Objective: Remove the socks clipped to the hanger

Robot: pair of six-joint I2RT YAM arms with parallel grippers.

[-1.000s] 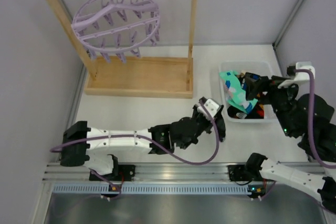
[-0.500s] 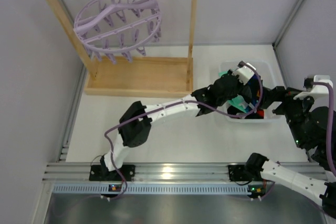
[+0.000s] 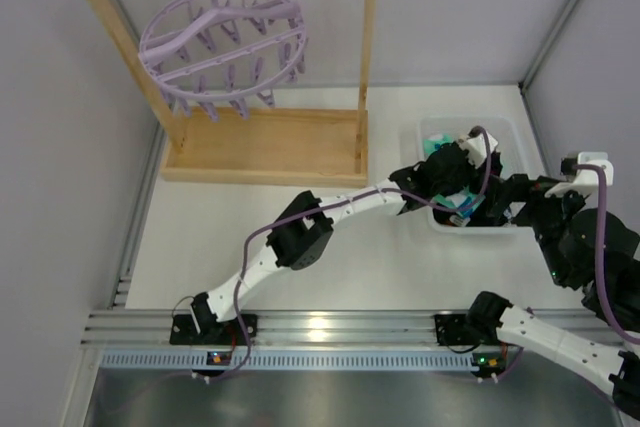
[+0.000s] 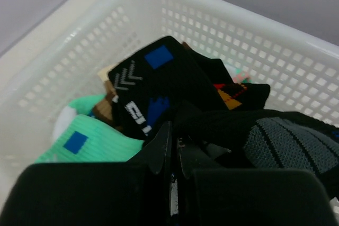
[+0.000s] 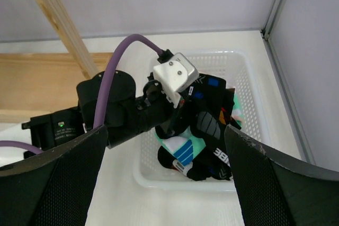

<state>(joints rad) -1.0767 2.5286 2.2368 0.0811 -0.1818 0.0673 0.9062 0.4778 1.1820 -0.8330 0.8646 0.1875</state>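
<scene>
Top view: the pale lavender plastic ring hanger [image 3: 222, 42] hangs on the wooden rail rack [image 3: 265, 147] at the far left of the tabletop [image 3: 330, 257]. The small fabric socks [image 3: 436, 147] lie heaped in the white perforated plastic basket [image 3: 500, 123] at the right. The left pincer [image 3: 460, 202] is down inside the basket, and the right pincer [image 3: 505, 197] is just beside it.

Left wrist view: the left pincer is pressed together, just above the black socks.

Right wrist view: the right pincer is spread wide above the basket and holds nothing.

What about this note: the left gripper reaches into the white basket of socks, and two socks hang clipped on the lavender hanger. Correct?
Wrong on the hanger: the top external view shows its pegs bare, nothing clipped on. The left gripper does reach into the white basket of socks.
</scene>
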